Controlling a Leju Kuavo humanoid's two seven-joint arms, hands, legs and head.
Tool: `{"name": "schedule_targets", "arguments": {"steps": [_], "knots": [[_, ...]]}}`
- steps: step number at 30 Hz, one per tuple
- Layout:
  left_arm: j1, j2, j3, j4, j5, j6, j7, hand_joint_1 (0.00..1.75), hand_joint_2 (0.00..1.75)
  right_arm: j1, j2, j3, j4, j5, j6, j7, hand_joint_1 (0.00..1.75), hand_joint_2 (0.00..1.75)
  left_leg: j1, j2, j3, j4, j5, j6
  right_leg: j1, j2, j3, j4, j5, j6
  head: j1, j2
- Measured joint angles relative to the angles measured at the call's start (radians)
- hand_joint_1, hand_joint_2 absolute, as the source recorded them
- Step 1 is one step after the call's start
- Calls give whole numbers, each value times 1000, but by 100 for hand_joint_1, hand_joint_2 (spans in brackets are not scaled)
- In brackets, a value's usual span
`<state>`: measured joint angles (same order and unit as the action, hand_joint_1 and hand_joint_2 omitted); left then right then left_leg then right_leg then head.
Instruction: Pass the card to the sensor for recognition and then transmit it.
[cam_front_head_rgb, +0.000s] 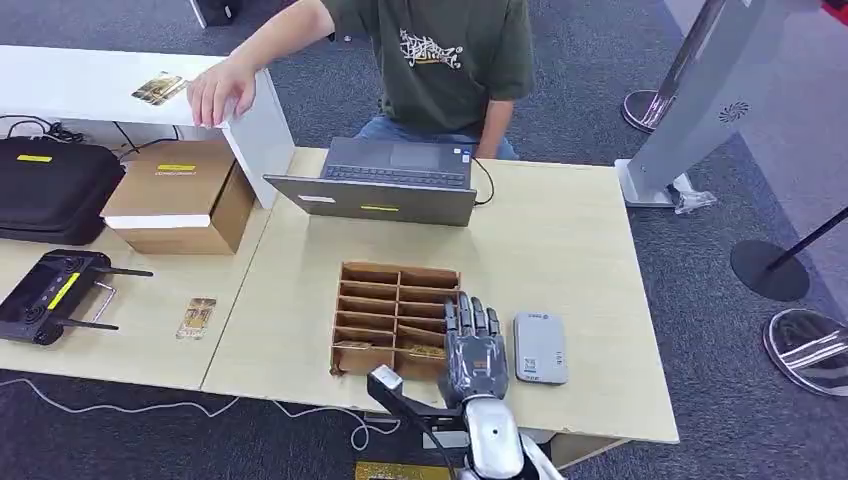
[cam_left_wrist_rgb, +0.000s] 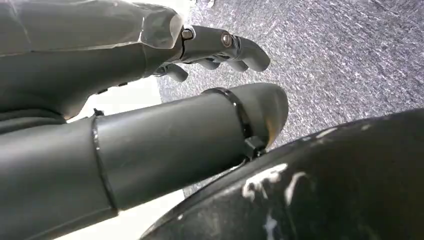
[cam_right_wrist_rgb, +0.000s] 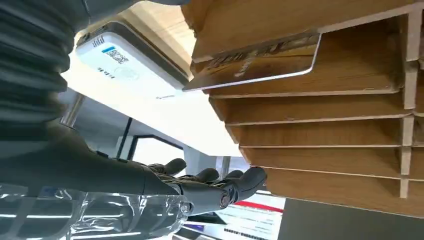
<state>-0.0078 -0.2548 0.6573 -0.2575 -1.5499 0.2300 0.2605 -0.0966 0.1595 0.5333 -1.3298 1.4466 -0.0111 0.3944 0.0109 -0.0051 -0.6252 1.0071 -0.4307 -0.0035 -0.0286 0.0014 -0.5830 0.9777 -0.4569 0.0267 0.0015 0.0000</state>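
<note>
Reaching over a light wooden table (cam_front_head_rgb: 560, 250), the robot's right hand (cam_front_head_rgb: 473, 345) hovers with its fingers stretched out flat and slightly apart, holding nothing, above the right edge of a brown slotted card rack (cam_front_head_rgb: 395, 320). Just beside the hand, on its right, a flat grey sensor (cam_front_head_rgb: 540, 347) lies on the table. In the right wrist view, a card (cam_right_wrist_rgb: 260, 65) sits tilted in one slot of the rack, its edge sticking out past the wooden divider, with the sensor close by. Another card appears to rest in a near slot of the rack in the head view, though it is too small to be sure. The left hand (cam_left_wrist_rgb: 215, 47) hangs over grey carpet, fingers loosely curled and apart, with nothing in them. Behind the rack, an open laptop (cam_front_head_rgb: 385, 180) faces a seated person (cam_front_head_rgb: 440, 60) in a dark green shirt, whose hand (cam_front_head_rgb: 220, 90) rests on a white shelf beside a small card (cam_front_head_rgb: 160, 88). On the adjoining table to the left stand a cardboard box (cam_front_head_rgb: 180, 195), a black case (cam_front_head_rgb: 50, 185), a black controller (cam_front_head_rgb: 50, 295), and one more loose card (cam_front_head_rgb: 197, 317).
</note>
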Motion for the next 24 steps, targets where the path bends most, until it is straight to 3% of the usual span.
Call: {"name": "schedule_targets", "arguments": {"steps": [24], "knots": [[0, 3, 5, -1, 0, 2, -13, 0, 0, -37, 0, 60, 54, -58, -28, 21, 0, 175, 0, 0, 0, 0, 0, 0, 0, 0, 0, 0, 0, 0, 0, 0]]}}
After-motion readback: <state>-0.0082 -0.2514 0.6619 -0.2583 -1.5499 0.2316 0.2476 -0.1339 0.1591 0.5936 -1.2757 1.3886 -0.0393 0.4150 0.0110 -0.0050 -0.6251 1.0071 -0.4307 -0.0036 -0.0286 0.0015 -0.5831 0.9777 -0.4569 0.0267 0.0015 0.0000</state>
